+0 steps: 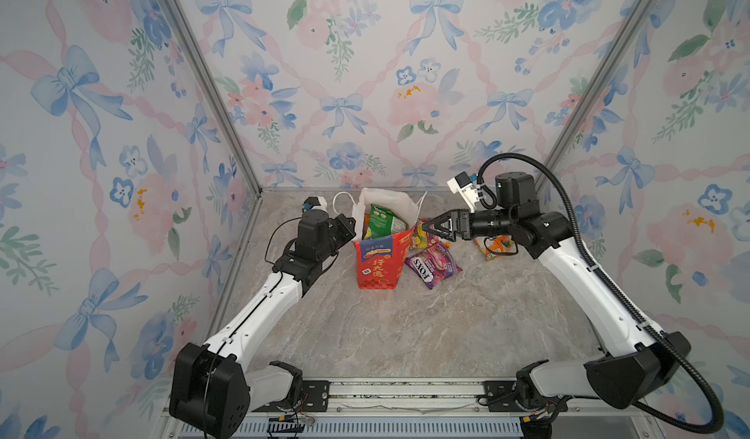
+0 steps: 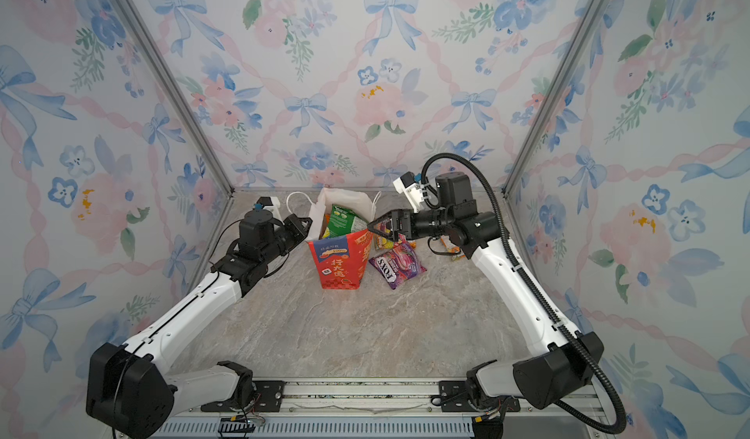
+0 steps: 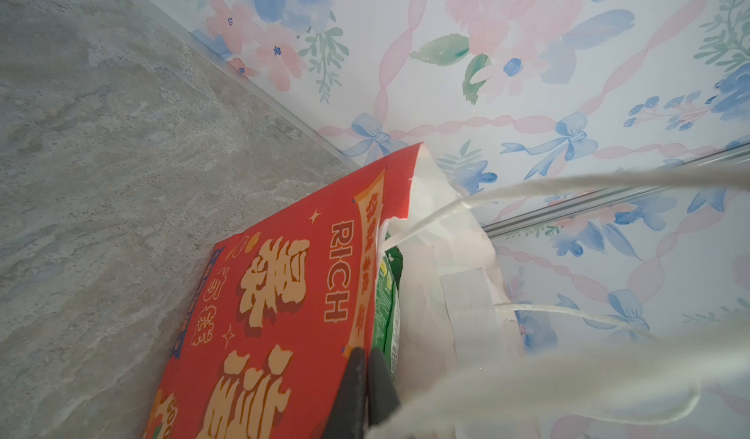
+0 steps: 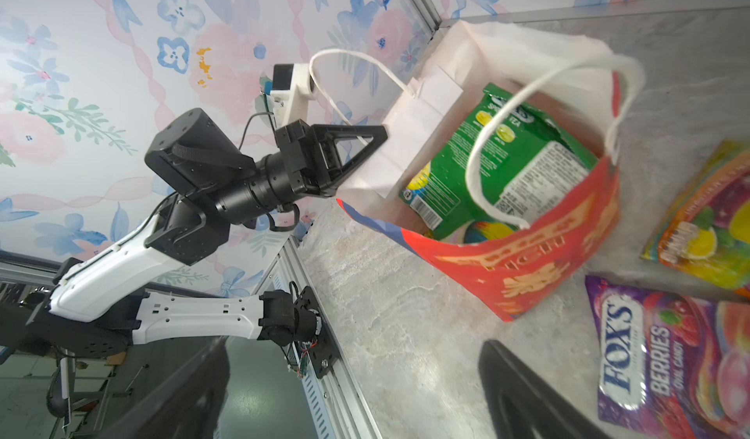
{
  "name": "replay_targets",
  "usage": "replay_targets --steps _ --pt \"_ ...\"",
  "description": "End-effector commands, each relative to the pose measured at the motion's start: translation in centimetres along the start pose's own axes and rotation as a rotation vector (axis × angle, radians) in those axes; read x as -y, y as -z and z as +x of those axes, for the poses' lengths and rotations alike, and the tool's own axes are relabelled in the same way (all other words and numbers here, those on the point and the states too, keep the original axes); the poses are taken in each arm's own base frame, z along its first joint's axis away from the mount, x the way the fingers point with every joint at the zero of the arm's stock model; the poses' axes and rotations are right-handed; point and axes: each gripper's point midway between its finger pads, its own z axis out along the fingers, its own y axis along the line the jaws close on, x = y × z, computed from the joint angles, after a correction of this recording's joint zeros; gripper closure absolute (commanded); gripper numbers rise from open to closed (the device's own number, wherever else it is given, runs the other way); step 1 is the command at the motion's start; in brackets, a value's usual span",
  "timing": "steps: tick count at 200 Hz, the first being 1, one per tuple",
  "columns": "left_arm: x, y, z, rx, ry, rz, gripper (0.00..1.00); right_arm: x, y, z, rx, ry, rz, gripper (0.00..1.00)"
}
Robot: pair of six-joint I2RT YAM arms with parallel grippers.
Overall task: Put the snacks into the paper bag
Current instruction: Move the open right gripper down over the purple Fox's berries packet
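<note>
My left hand (image 3: 367,358): pressed tight together, pinching the red top edge of the paper bag (image 1: 375,262).
My right hand (image 1: 426,228): fingers spread wide, holding nothing, up by the other side of the bag's open top.
Paper bag: stands on the table (image 1: 406,335), mouth open, white cord handles (image 4: 469,173) hanging loose.
In the bag: a green packet (image 1: 379,220) pokes up.
Just beside the bag: a purple FOX'S packet (image 1: 432,264) lies flat, with a red-yellow packet (image 4: 706,230) behind it.
Farther off: an orange packet (image 1: 493,248), partly hidden behind my right arm.
</note>
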Motion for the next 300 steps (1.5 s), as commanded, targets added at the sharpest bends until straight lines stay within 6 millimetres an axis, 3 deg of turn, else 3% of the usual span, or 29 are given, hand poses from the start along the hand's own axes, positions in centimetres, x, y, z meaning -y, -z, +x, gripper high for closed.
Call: replay_targets --steps 1,36,68,121,216,300 --pt "-0.2 0.7 -0.4 0.014 -0.018 -0.003 0.93 3.1 1.5 3.4 -0.057 -0.057 0.12 0.03" --pt "-0.6 0.4 0.0 0.001 -0.012 -0.012 0.93 9.4 2.6 6.7 -0.074 -0.175 0.345 0.04" --pt "-0.5 0.3 0.0 -0.003 -0.01 -0.009 0.93 15.0 1.8 8.5 -0.012 -0.392 0.379 0.04" --pt "0.6 0.2 -0.5 -0.003 -0.011 0.018 0.93 20.7 0.2 11.1 0.035 -0.536 0.448 0.03" --pt "-0.1 -0.2 0.0 -0.012 -0.002 0.002 0.93 27.3 -1.3 15.3 0.025 -0.668 0.477 0.04" --pt "-0.2 -0.1 0.1 -0.012 0.001 -0.001 0.93 29.5 -3.7 15.9 0.028 -0.711 0.394 0.03"
